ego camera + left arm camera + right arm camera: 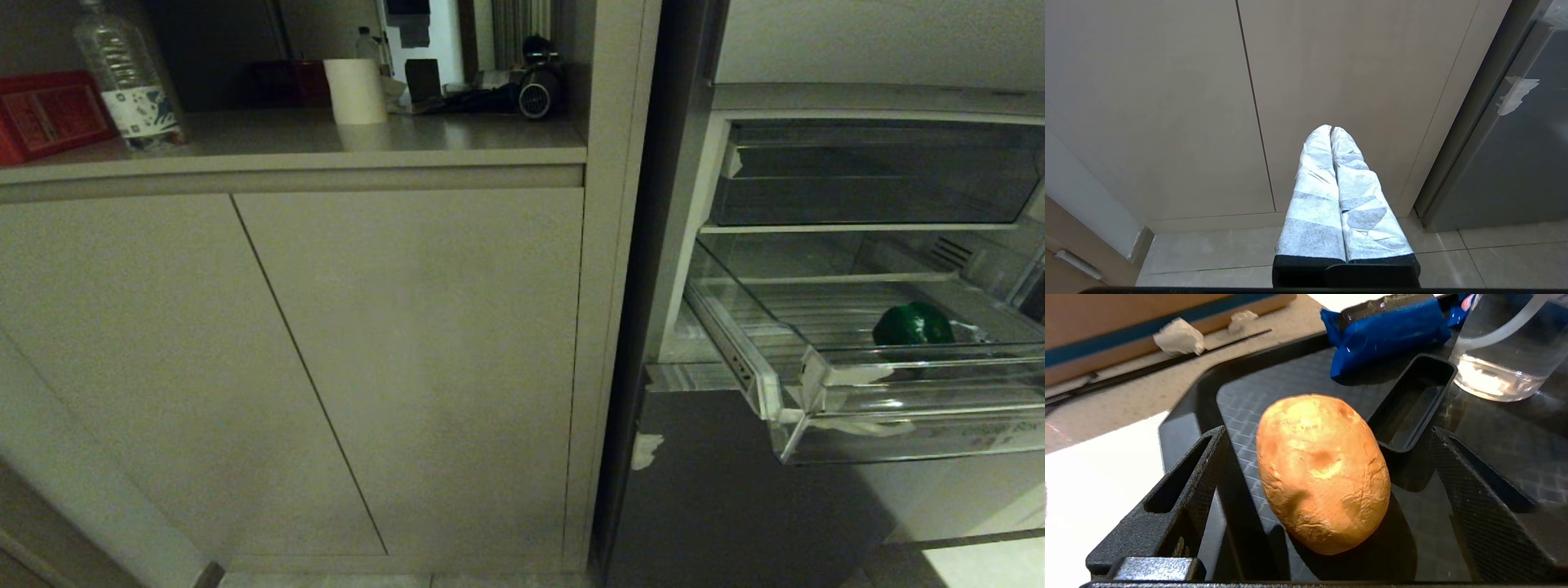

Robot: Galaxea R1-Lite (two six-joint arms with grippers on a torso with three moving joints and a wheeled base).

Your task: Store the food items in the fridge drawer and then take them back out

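An orange-brown, wrinkled, potato-like food item (1323, 473) lies on a black patterned tray (1249, 396) in the right wrist view. My right gripper (1327, 433) is open, one black finger on each side of the item with a gap on both sides. The fridge drawer (939, 433), clear with white tape on its front corner, stands pulled out at the right of the head view, and a green round item (912, 324) sits in it. My left gripper (1331, 130) is shut on nothing, hanging low in front of the cabinet doors. Neither arm shows in the head view.
On the tray are a blue packet (1384, 332), a small black rectangular tub (1412, 400) and a clear container of water (1506, 355). A darker bin (865, 175) sits above the drawer. Left of the fridge, a counter (326, 139) holds a bottle (126, 77) and a paper roll (355, 90).
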